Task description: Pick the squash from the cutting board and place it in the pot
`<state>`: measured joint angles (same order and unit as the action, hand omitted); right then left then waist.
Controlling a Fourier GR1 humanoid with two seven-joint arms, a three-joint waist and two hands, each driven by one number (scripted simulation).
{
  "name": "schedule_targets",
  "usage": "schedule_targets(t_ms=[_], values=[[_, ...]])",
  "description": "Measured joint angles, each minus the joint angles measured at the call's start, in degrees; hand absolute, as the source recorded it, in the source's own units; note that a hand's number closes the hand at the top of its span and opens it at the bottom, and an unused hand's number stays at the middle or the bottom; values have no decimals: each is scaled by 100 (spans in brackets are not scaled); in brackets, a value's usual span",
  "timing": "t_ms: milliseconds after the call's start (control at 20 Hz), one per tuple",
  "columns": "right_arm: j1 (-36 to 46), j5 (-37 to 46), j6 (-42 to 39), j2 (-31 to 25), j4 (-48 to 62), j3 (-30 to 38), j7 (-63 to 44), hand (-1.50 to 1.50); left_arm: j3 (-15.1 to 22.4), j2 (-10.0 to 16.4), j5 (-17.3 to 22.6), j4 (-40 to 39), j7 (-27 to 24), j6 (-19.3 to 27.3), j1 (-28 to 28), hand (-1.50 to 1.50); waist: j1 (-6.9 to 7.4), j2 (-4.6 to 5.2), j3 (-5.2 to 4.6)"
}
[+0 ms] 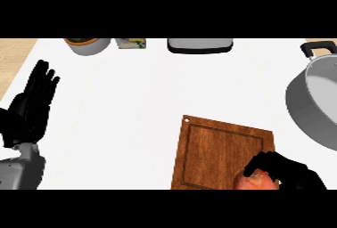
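i see the right hand (pixel 287 170) curled round the squash (pixel 255 182) at the cutting board's (pixel 217 149) near right corner. can't tell if it's lifted off the wood. pot (pixel 314 104) sits apart at the right edge. left hand (pixel 30 111) rests open at the left, fingers up.

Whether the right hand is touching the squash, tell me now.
Touching. In the head view the right hand curls its fingers over the squash at the cutting board's near right corner, with no gap showing.
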<state>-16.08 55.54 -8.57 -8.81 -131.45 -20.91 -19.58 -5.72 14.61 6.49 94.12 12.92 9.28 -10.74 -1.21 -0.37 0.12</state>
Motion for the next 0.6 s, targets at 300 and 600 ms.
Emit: schedule_targets(t_ms=[300,600], values=[[246,-51,472,61,-200,1130,19,150,-13,-14,24,-5,-28,-40,6,0,35,18,-1],[812,-633,211,-166,-102,2637,13,150,-8,-29,-11,17,25,-36,-17,0,57,23,-1]])
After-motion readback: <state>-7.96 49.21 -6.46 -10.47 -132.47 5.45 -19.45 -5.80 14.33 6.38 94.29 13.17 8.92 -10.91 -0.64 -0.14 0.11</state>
